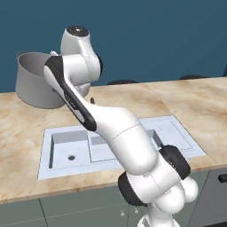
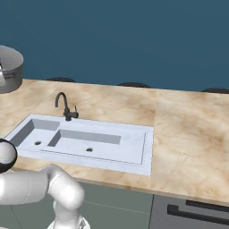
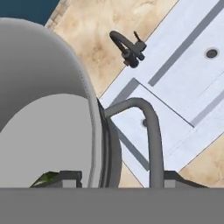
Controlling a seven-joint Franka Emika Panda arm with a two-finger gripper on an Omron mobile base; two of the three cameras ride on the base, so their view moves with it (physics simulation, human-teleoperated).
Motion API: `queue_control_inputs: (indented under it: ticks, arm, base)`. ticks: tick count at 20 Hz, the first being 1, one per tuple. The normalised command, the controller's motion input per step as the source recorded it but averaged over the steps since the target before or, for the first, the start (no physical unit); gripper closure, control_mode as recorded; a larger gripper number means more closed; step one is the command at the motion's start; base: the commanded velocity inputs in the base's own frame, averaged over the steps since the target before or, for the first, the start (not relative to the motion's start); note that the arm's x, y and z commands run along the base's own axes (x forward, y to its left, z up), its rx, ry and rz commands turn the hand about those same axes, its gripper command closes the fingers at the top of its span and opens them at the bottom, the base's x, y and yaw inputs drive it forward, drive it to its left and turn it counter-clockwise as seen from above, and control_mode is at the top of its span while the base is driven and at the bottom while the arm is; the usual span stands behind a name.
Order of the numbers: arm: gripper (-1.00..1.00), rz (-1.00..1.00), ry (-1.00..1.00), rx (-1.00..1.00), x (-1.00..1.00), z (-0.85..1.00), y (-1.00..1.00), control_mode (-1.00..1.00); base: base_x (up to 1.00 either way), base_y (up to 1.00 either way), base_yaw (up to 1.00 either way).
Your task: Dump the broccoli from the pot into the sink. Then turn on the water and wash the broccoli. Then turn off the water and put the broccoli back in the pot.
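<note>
One pot [image 1: 33, 82] hangs above the table [image 1: 186, 106], left of the two-basin sink [image 1: 177, 133], the gripper [image 3: 116, 177] pinching its rim; one broccoli [image 3: 46, 178] lies inside.

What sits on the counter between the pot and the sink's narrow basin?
Only bare marble counter separates the pot from the sink in the right base view; the dark faucet stands further along the rim.
</note>
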Motion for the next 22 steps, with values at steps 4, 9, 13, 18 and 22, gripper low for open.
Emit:
queue_control_inputs:
  ticks: [4, 9, 13, 18, 22]
  arm:
    - [1.00, -0.28, 0.00, 0.17, 0.00, 0.64, -1.00, -1.00]
    - [1.00, -0.27, 0.04, 0.17, 0.00, 0.46, -1.00, -1.00]
    - [1.00, -0.27, 0.07, 0.14, 0.00, 0.23, -1.00, -1.00]
    - [1.00, -0.27, 0.13, 0.10, 0.00, 0.00, -1.00, -1.00]
    - [1.00, -0.23, 0.14, 0.08, 0.00, 0.00, -1.00, -1.00]
  base:
    - [0.00, 0.00, 0.00]
    - [0.00, 0.00, 0.00]
    - [0.00, 0.00, 0.00]
    - [0.00, 0.00, 0.00]
    - [0.00, 0.00, 0.00]
